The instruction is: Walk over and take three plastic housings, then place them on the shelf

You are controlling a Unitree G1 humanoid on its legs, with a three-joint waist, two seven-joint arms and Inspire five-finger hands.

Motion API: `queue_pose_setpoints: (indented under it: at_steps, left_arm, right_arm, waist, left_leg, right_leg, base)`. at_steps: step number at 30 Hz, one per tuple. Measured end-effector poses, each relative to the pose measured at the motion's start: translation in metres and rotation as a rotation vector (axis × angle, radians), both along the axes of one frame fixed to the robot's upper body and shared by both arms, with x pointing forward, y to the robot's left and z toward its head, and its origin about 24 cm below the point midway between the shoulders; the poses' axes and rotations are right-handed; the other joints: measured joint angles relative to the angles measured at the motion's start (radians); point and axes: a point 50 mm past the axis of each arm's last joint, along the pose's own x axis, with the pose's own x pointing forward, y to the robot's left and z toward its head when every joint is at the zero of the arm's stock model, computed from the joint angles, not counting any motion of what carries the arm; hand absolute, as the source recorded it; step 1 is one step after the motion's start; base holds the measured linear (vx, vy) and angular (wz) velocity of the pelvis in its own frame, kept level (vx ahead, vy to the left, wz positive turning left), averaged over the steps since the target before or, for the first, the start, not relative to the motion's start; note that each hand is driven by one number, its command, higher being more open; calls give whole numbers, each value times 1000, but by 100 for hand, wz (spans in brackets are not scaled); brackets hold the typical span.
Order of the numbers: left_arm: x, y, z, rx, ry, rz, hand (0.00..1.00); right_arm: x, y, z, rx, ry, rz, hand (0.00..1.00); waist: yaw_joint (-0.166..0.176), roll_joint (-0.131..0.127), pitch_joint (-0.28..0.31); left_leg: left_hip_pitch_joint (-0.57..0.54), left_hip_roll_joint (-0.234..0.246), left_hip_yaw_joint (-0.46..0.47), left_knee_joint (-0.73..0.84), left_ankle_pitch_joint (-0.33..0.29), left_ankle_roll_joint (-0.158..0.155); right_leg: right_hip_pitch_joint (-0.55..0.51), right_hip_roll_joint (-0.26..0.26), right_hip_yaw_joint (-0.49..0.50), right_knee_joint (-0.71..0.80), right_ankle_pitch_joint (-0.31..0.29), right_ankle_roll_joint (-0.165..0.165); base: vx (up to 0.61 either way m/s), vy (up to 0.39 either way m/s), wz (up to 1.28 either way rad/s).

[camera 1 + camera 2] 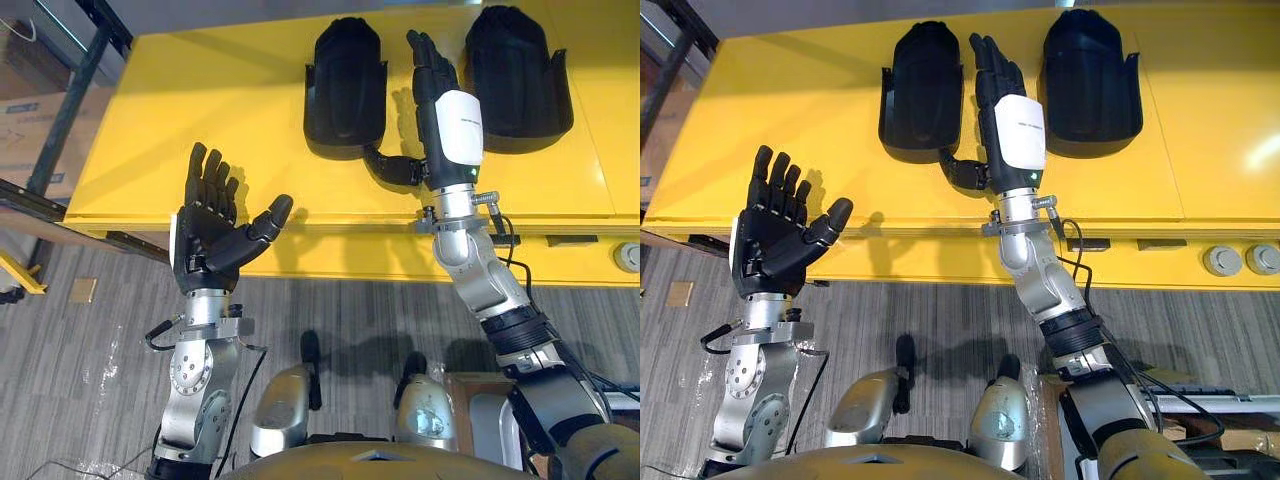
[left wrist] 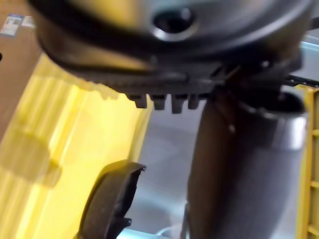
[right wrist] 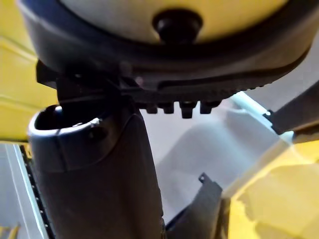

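Two black plastic housings lie side by side at the back of the yellow table (image 1: 200, 120), one on the left (image 1: 345, 85) and one on the right (image 1: 518, 75). My right hand (image 1: 440, 100) reaches over the table into the gap between them, open with straight fingers. Its thumb (image 1: 390, 165) sticks out toward the near end of the left housing. My left hand (image 1: 210, 225) is raised at the table's front left, open with spread fingers and holding nothing. In the right wrist view an edge of a housing (image 3: 199, 209) shows past the thumb (image 3: 94, 174).
The table's front edge (image 1: 940, 255) runs across just ahead of me, with round grey discs on a lower shelf at the right. A dark metal rack (image 1: 60, 100) and cardboard boxes (image 1: 30, 130) stand to the left. Grey floor (image 1: 100, 350) lies below.
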Motion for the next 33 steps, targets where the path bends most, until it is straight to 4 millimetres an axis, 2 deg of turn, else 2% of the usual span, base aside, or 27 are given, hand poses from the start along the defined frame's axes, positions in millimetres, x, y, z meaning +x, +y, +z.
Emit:
queue_pose_setpoints:
  at_steps: [2,3,5,7,10,15,19,22,23,24,25,27,28,29,31,33]
  left_arm:
    - [-2,1,-2,4,7,0,100]
    - [-3,2,-3,4,14,2,100]
    - [-6,3,-6,8,25,2,100]
    - [-5,4,-4,12,17,4,100]
    - [-7,5,4,16,-20,1,100]
    - [-10,4,14,32,-82,-37,100]
    - [-13,-3,23,-23,-154,-132,100]
    - [-14,-14,24,-44,-166,-211,100]
    - [-14,-23,23,-73,-163,-262,100]
    - [-14,-24,23,-75,-163,-266,100]
    - [-13,-35,22,-98,-161,-323,100]
    - [-9,-43,22,-123,-155,-360,100]
    - [-6,-48,21,-119,-144,-380,100]
    - [-4,-50,21,-116,-139,-388,100]
    - [3,-60,22,-116,-134,-415,100]
    - [9,-69,27,-99,-145,-418,100]
  right_arm:
    - [-25,2,-1,103,-24,77,100]
    - [-31,2,-3,134,-20,97,100]
    - [-48,-1,-7,227,-16,138,100]
    - [-61,-11,-13,363,-6,145,100]
    - [-77,-29,-17,551,-2,147,100]
    - [-92,-44,-30,683,44,113,100]
    - [-109,-55,-61,817,178,3,100]
    - [-122,-68,-78,895,239,-100,100]
    - [-131,-77,-87,929,267,-161,100]
    - [-132,-78,-88,935,269,-165,100]
    - [-146,-90,-96,945,291,-243,100]
    - [-156,-99,-101,971,303,-287,100]
    - [-166,-106,-106,1002,313,-320,100]
    - [-171,-110,-108,1016,316,-340,100]
    - [-189,-122,-113,1026,330,-421,100]
    - [-197,-127,-115,1037,331,-456,100]
  waist:
    - [2,6,-30]
    - [1,5,-44]
    - [0,-8,-81]
    - [-5,-37,-116]
    - [-7,-68,-145]
    - [-28,-76,-167]
    - [-43,-79,-202]
    - [-69,-81,-210]
    - [-90,-83,-212]
    - [-92,-83,-212]
    - [-123,-84,-215]
    - [-149,-85,-217]
    - [-177,-85,-228]
    - [-192,-84,-233]
    - [-245,-82,-238]
    - [-267,-80,-239]
  left_leg:
    - [25,1,1,-38,12,3]
    - [29,1,3,-44,14,5]
    - [43,-2,8,-60,16,6]
    - [77,-2,19,-81,14,5]
    - [107,2,36,-105,11,1]
    - [156,0,76,-137,1,3]
    - [176,8,134,-137,-16,-1]
    - [189,15,197,-133,-23,-6]
    - [199,17,241,-132,-33,-11]
    - [201,17,245,-132,-34,-12]
    - [216,24,312,-127,-52,-18]
    - [228,36,366,-112,-77,-25]
    - [228,41,401,-96,-94,-29]
    - [228,45,418,-88,-101,-32]
    - [225,58,468,-55,-128,-40]
    - [203,63,488,-13,-153,-39]
  right_leg:
    - [18,2,-4,-20,3,4]
    - [20,2,-5,-28,5,7]
    - [34,3,-5,-49,8,12]
    - [69,9,-2,-81,13,16]
    - [94,20,9,-115,26,16]
    - [121,24,43,-147,39,20]
    - [108,38,100,-168,49,20]
    - [77,52,165,-169,62,13]
    - [63,64,209,-178,73,11]
    - [61,66,214,-179,74,11]
    - [44,84,283,-202,96,9]
    - [27,99,343,-208,105,12]
    - [16,107,376,-219,113,13]
    - [10,112,390,-223,117,13]
    - [-7,130,445,-238,129,14]
    - [-39,143,487,-236,137,14]
  base:
    - [77,-14,2]
    - [102,3,-2]
    - [100,15,-5]
    - [90,14,-12]
    - [54,8,-16]
    - [13,26,-25]
    - [28,18,-39]
    - [41,35,-68]
    - [26,42,-65]
    - [18,46,-118]
    - [5,27,-111]
    - [-8,4,-114]
    - [-6,-19,-78]
    - [6,-38,-83]
    - [19,-41,-69]
    - [5,-39,-65]
